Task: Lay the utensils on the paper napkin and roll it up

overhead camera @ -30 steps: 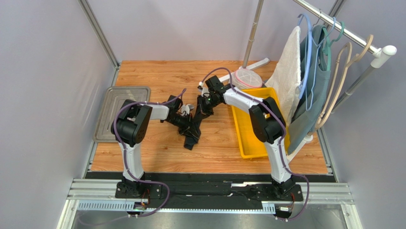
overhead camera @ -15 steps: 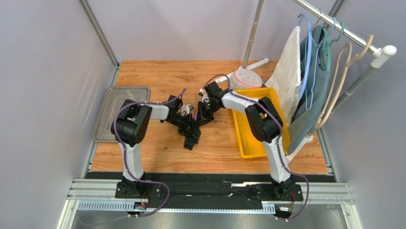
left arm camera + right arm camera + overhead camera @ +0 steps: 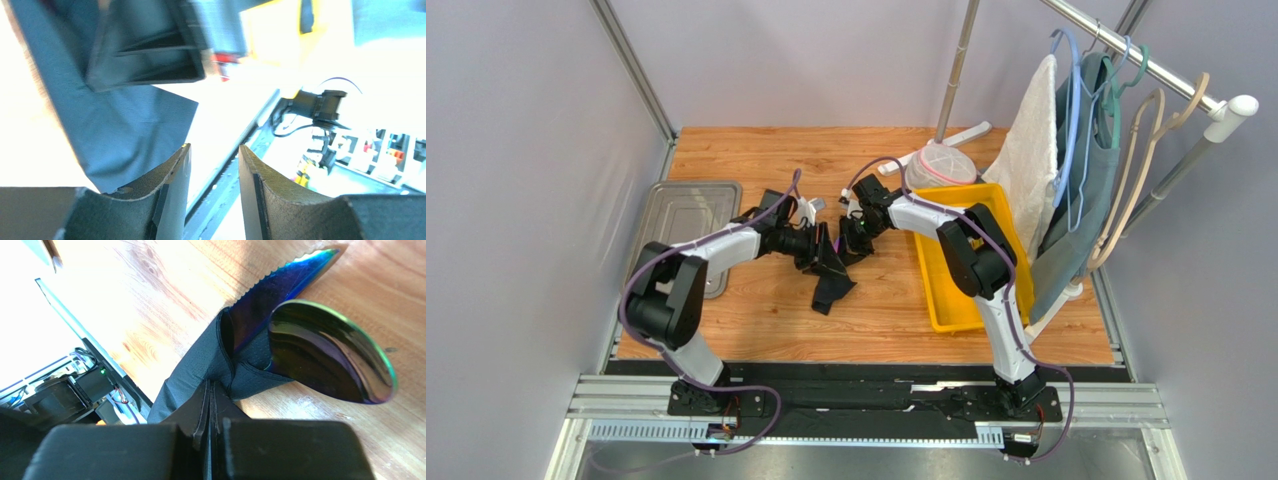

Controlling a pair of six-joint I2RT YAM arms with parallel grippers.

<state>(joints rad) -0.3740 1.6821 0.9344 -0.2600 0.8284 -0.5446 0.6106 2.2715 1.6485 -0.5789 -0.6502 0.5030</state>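
Progress check, rolling stage.

Done, by my reading: the utensils were inside the napkin (image 3: 200,370). The right wrist view showed a serrated knife blade (image 3: 280,295) and a spoon bowl (image 3: 330,360), both iridescent blue-purple, poking out of the folded black paper, their handles hidden in the wrap. I could not make out a fork.

The right jaws were clenched on a pinched fold of the napkin just below the two heads. The left jaws were released, with a clear gap and nothing between them, hanging just beside a loose flap of the sheet.

Left to do, in my judgement: the roll was only half formed. From above, the napkin (image 3: 831,280) lay near the middle of the worktop (image 3: 756,310) between the two arms. Its near end was splayed and creased rather than wound tight. The loose flap wanted tucking and rolling over the handles.

Surface and room: a wood-grain worktop and grey enclosure walls. A metal tray (image 3: 671,215) sat at the left. A yellow bin (image 3: 946,300) sat at the right, with a lidded plastic tub (image 3: 941,165) behind it. A rail at the right carried hangers, a white towel (image 3: 1031,160) and a grey-blue garment (image 3: 1091,190).
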